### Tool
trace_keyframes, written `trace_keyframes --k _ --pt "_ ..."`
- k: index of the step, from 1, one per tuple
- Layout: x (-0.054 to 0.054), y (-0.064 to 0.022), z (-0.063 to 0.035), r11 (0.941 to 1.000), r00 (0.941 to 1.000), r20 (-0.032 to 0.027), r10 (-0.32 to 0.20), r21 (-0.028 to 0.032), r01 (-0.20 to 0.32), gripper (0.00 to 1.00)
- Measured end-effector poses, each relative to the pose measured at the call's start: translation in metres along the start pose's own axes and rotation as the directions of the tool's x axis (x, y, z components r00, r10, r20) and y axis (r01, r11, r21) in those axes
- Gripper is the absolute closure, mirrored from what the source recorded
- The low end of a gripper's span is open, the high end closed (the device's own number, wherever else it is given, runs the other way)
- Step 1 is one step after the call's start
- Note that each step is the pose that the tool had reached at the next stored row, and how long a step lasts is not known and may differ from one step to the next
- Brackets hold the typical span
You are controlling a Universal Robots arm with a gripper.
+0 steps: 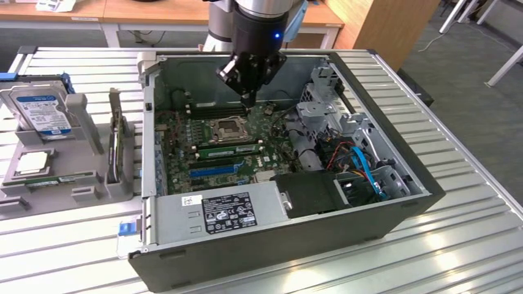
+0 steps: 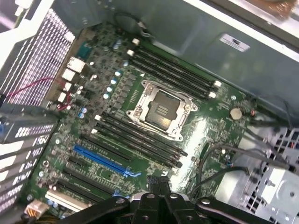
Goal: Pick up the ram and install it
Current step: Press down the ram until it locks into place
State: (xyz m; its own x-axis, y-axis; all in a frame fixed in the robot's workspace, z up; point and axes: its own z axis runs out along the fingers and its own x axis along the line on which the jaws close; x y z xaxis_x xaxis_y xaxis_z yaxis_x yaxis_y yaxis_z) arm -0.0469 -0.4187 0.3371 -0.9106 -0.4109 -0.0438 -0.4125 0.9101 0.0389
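green ram [image 1: 230, 147] is seen seated in a slot beside the empty processor socket [image 1: 226, 130], while the gripper [image 1: 248, 95], fingers pressed together and holding nothing, is poised above the motherboard [image 1: 214, 160], seemingly for pressing.

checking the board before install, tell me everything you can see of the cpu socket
The cpu socket is a square frame of silvery metal with a dark square centre; no chip seems seated in it. It lies flat near the middle of the green motherboard, inside the open computer case. Long black memory slots run along two opposite sides of it, close but apart. Nothing touches it from above.
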Motion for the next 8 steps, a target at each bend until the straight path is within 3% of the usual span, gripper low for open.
trace_keyframes --k 4,8 --pt "0.0000 0.0000 0.0000 0.9978 0.9978 0.0028 0.066 0.0027 -0.066 0.90" --pt "0.0000 0.0000 0.0001 0.9913 0.9913 0.0056 0.132 0.0054 -0.132 0.90"
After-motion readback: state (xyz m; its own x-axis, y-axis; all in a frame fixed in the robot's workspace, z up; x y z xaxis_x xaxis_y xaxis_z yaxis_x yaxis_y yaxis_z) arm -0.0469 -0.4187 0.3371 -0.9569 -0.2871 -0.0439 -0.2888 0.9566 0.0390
